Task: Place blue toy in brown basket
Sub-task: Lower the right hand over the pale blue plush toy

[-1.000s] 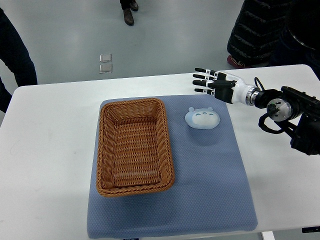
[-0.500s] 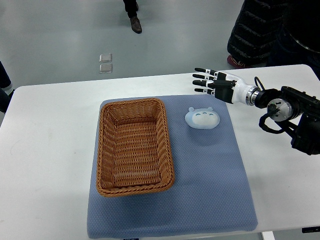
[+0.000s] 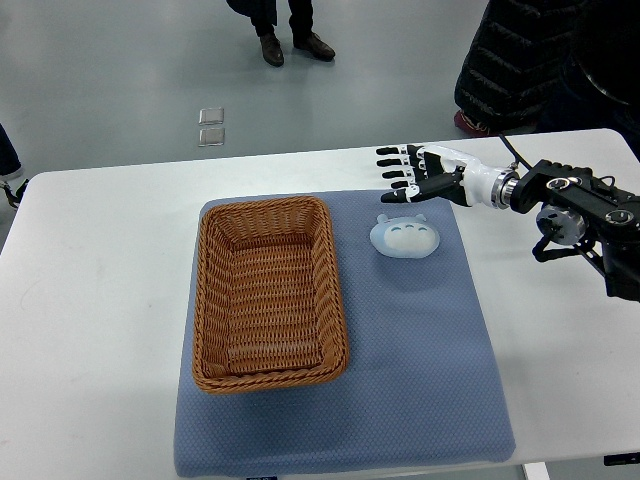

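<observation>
A pale blue toy [image 3: 405,236] with a white face lies on the blue mat [image 3: 420,380], just right of the brown wicker basket [image 3: 266,292]. The basket is empty and stands on the mat's left half. My right hand [image 3: 405,173] comes in from the right edge and hovers above and slightly behind the toy, fingers spread and pointing left, holding nothing. A small gap separates the hand from the toy. The left arm does not show.
The mat lies on a white table [image 3: 90,300]. A person in a dark padded jacket [image 3: 510,60] stands behind the table's far right corner. Another person's legs and shoes [image 3: 290,25] are on the floor at the back.
My right hand has shifted left and a little toward the toy, and the forearm has turned. At the back a person has walked closer into view.
</observation>
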